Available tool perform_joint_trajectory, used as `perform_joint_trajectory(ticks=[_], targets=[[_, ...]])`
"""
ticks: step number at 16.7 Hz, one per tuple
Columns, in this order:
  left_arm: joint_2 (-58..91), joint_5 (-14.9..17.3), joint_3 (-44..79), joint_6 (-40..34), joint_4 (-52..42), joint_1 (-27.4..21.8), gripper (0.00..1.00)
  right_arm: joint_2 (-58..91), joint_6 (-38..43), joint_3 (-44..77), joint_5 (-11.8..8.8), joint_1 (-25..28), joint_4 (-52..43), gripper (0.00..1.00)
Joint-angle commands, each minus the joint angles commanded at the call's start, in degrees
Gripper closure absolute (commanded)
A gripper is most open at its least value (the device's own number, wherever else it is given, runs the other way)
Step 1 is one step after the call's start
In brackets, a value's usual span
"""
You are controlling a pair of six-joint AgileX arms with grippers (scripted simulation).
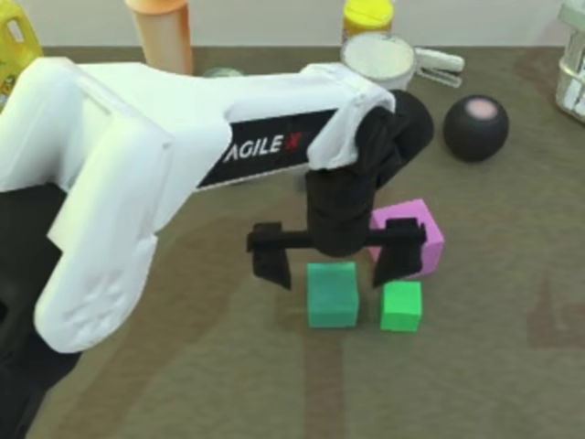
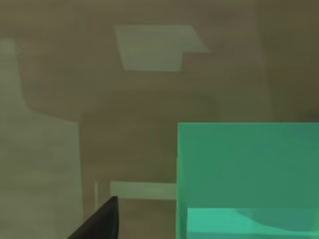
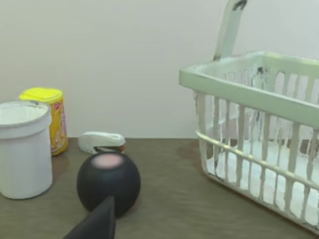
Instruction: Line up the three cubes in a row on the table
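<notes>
Olive-brown and faintly marked with darker brown, the table (image 1: 475,366) carries the three cubes near its middle. The teal-green cube (image 1: 332,294) and the smaller bright green cube (image 1: 401,305) sit side by side with a narrow gap between them. The pink cube (image 1: 419,229) stands just behind the bright green one, and is partly hidden by the gripper.

The left arm reaches in from the top view's left, and the left gripper (image 1: 335,249) hangs over the cubes with its fingers spread wide apart and gripping nothing. One fingertip (image 1: 272,265) is to the left of the teal-green cube and the other is in front of the pink cube. The left wrist view shows the teal-green cube (image 2: 247,174) close up.

Along the back edge stand an orange bottle (image 1: 163,32), a yellow-lidded jar (image 1: 367,16) and a white cup (image 1: 378,59); what the cup holds cannot be told. A white stapler (image 1: 439,64) lies beside the cup, and a dark sphere (image 1: 475,126) with a pale pink top rests to its right.

At the far right stands a white slatted basket (image 3: 259,94); its contents cannot be made out. The right gripper shows only one dark fingertip (image 3: 97,221) in the right wrist view, so its state cannot be told.
</notes>
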Motion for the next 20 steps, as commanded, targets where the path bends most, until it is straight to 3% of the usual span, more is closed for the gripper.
perform_joint_trajectory(ticks=[6, 12, 16, 20], targets=[[-3.02, 0.00, 7.54, -0.19, -10.75, 0.84, 0.00, 0.00, 0.00, 0.00, 0.00, 0.00, 0.00, 0.00], [-3.60, -0.03, 7.25, -0.12, -10.69, 0.85, 0.00, 0.58, 0.07, 0.57, -0.03, 0.20, -0.41, 0.00], [-11.93, -0.36, -0.53, 0.74, -5.97, 4.84, 0.00, 8.65, 0.96, 8.60, -0.15, 2.55, -5.78, 0.00], [-29.84, -0.76, -16.08, 3.42, 3.35, 12.45, 0.00, 26.31, 2.65, 24.93, -0.05, 6.59, -16.01, 0.00]])
